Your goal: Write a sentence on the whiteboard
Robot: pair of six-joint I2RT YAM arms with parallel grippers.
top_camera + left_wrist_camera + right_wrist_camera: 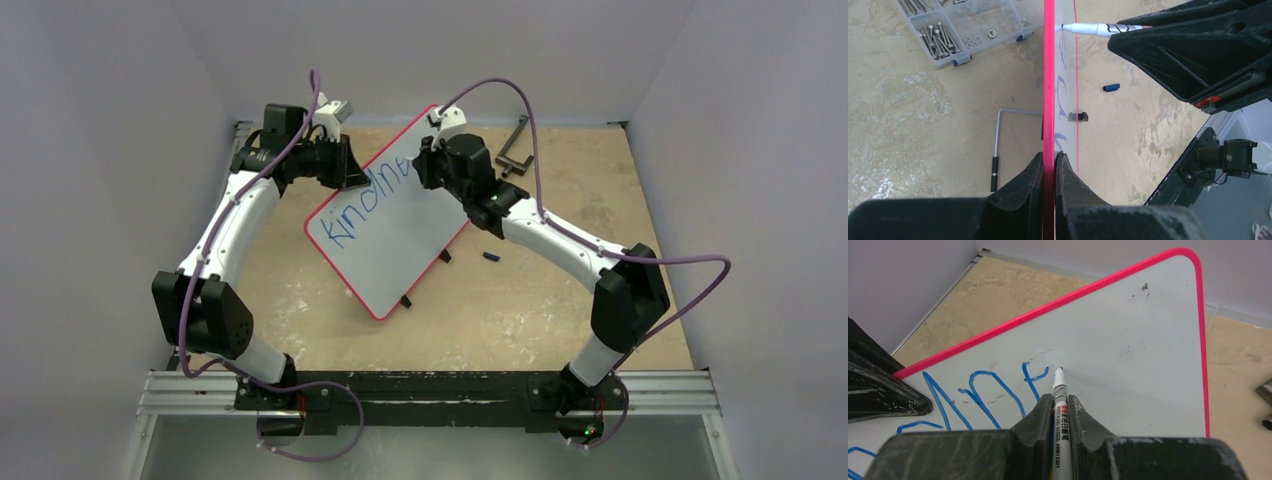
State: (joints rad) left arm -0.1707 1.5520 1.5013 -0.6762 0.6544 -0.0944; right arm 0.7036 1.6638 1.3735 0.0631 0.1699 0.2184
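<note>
White whiteboard (400, 235) (pink-red rim) bears blue lettering (365, 205).

Top external: mounted high and behind the arm bases, tilted down and forward over the table (520, 310). Widest and farthest view. Bases sit along the bottom edge, back wall at top, whole whiteboard (392, 228) in frame.

Left wrist: sits behind the left gripper (1049, 156), sighting along its fingers. Very near. Meets the whiteboard edge-on, red rim running up mid-frame, table on either side.

Right wrist: sits behind the right gripper (1059, 399), looking down the marker (1058, 380) onto the board face, close in.

Overlap: all three catch the whiteboard. Top and right wrist share the blue lettering (983, 395). Left wrist and top share the blue cap (1111, 88). Left wrist also catches the marker.
</note>
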